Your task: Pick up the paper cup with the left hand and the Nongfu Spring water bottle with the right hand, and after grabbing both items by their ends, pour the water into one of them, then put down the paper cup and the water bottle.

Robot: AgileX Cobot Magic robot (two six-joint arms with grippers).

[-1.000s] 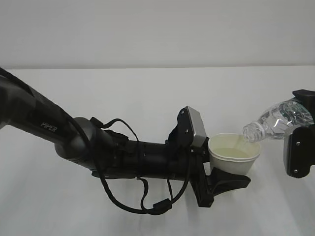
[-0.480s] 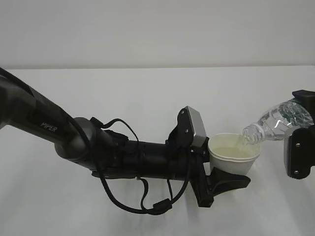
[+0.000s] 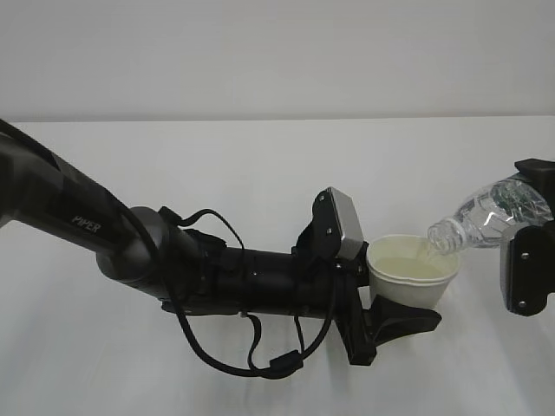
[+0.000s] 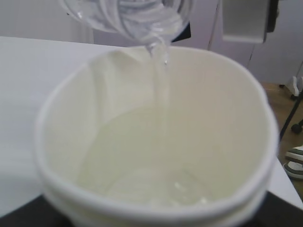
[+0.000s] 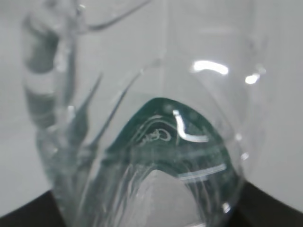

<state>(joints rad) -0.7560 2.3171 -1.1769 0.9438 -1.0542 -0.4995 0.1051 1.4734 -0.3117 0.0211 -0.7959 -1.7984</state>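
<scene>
White paper cup (image 3: pixel 413 270) clamped in left hand (image 3: pixel 381 303) mid-scene, tilted water bottle (image 3: pixel 490 212) gripped by right hand (image 3: pixel 527 260) at far right, mouth over cup rim, water streaming in.

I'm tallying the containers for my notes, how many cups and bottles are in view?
2. One paper cup held at centre-right by the left hand, and one clear water bottle tilted over it at the right edge. Nothing else shows on the table.

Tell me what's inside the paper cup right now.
The paper cup is about half full of clear water, fed by a thin stream from the water bottle mouth above. The bottom shows through; nothing else is visible inside.
</scene>
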